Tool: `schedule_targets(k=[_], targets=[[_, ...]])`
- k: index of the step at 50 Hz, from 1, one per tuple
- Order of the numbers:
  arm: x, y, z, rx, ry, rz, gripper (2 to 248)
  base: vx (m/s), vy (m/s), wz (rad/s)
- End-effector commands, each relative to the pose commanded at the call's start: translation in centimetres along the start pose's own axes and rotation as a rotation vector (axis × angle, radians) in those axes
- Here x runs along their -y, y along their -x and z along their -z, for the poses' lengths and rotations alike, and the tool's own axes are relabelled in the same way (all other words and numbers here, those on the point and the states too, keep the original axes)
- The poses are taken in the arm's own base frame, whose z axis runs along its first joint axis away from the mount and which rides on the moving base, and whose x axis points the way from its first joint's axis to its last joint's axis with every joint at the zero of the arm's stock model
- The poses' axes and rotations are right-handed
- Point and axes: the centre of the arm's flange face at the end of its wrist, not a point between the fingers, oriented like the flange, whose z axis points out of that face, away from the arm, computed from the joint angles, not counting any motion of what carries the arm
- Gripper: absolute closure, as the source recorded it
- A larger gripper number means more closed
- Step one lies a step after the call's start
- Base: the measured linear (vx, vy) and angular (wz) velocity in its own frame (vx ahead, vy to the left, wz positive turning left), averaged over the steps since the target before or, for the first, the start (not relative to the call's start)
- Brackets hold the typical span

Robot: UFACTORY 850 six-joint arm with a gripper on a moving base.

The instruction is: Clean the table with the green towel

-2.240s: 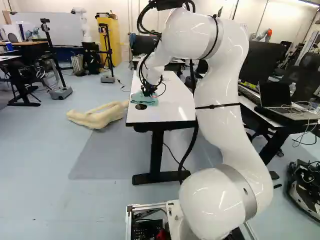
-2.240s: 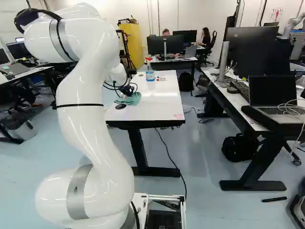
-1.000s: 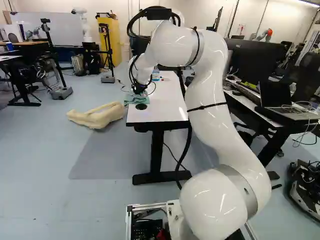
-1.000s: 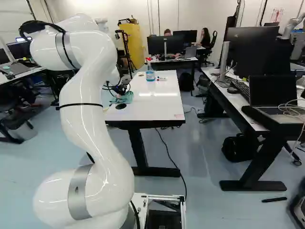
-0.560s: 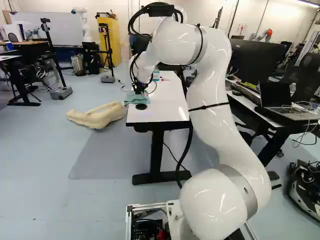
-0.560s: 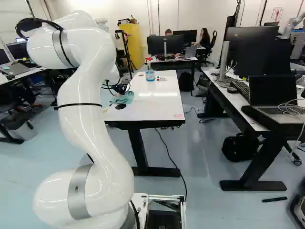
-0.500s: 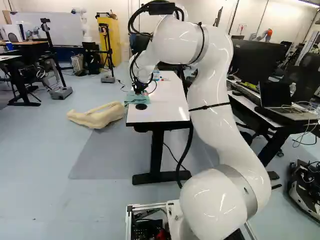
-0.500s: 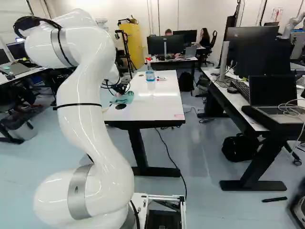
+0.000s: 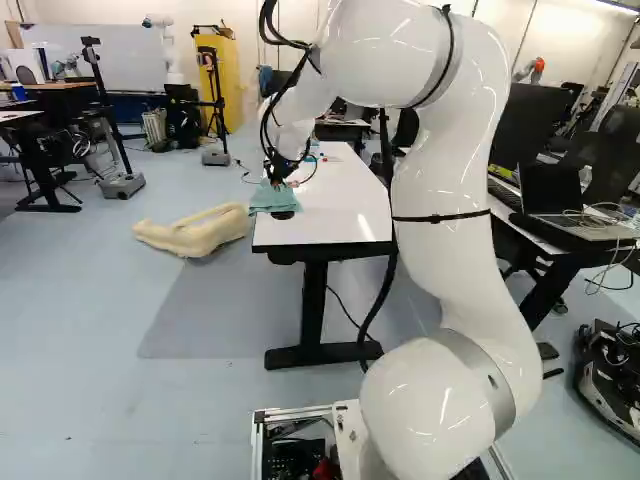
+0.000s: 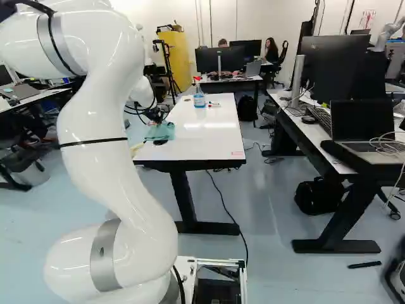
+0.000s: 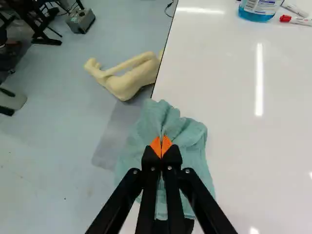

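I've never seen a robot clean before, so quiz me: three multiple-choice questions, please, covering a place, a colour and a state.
1. Where is the spray bottle?
A) On the floor
B) On the white table
C) On a chair

2. What colour are the pads on the robot's fingers?
A) Orange
B) Purple
C) White

3. How do the fingers stand?
A) Wide apart, holding nothing
B) Wide apart, around the bottle
C) Closed on the green towel

1: B, the right base view shows it standing on the tabletop, beyond the towel.
2: A, the wrist view shows orange at the tips.
3: C, the wrist view shows the tips together with cloth bunched at them.
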Motion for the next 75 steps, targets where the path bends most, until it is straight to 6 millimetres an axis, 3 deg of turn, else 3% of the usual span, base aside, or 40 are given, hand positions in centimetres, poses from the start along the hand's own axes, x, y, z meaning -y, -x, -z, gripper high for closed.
schedule_targets(k=[17,68,75], targets=[[0.8,1.2,4.2,-0.012,-0.011,0.011,229,0.000,0.000,0.000],[2.2,8.4,10.8,0.030,-0.034,0.043,229,0.000,0.000,0.000],[2.1,8.6,11.0,0.031,-0.034,0.043,229,0.000,0.000,0.000]])
